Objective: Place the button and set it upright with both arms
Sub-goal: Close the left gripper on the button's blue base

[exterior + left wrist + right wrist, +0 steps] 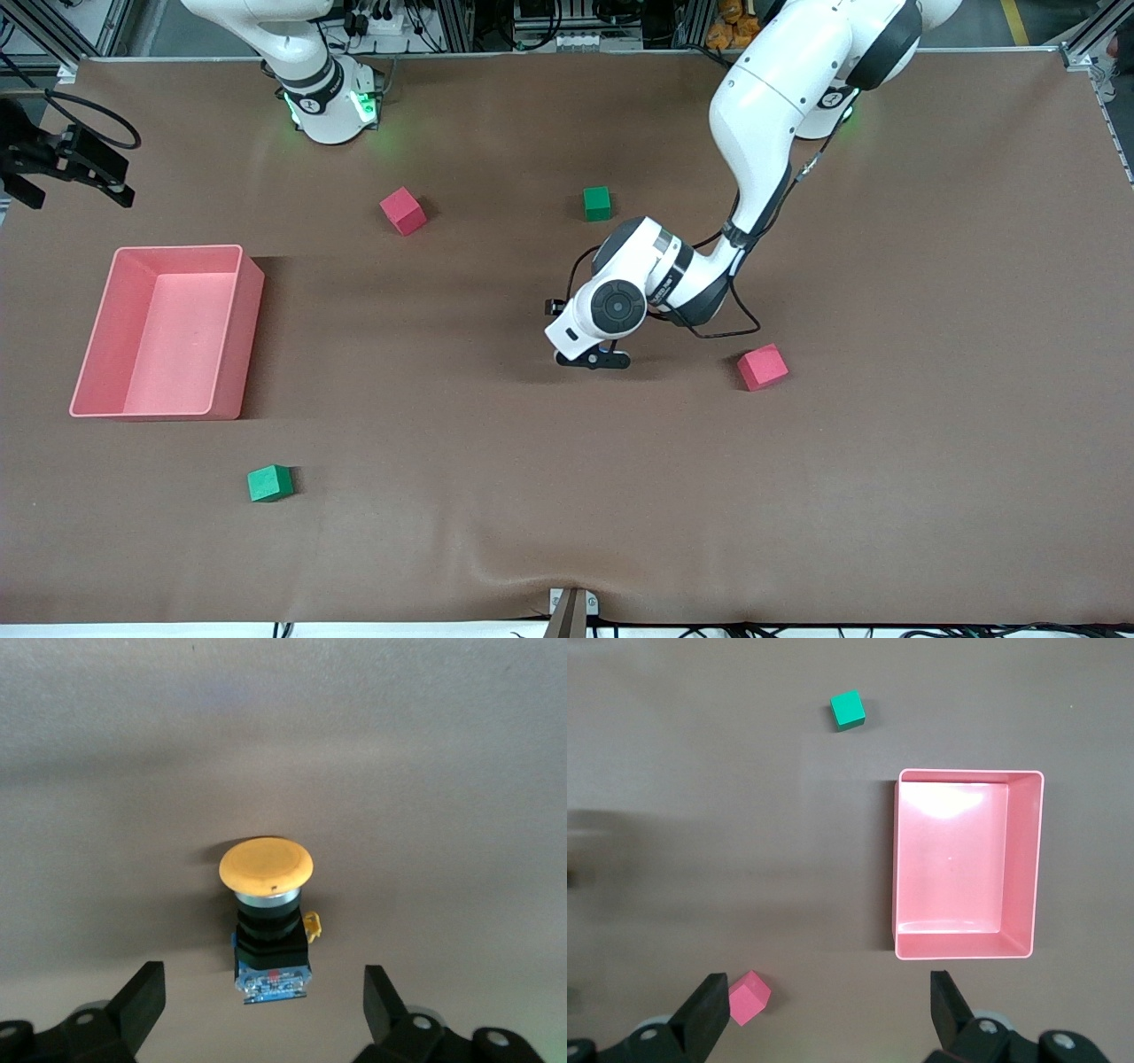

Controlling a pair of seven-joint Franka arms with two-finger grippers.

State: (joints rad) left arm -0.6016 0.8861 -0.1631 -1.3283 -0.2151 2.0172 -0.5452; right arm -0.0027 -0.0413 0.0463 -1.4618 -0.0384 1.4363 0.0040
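Left arm [753, 177] hides the button in front view.

No readable text or labels anywhere

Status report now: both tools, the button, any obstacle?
Left tool open, low over button. Button lying on its side on table, untouched. Right tool open, waiting high near pink bin. Nothing in the way.

The table [567, 532] is seen whole from high across. The bin [168, 332] at nine o'clock is shared with the higher right wrist view [966, 864]; the left wrist view is held low.
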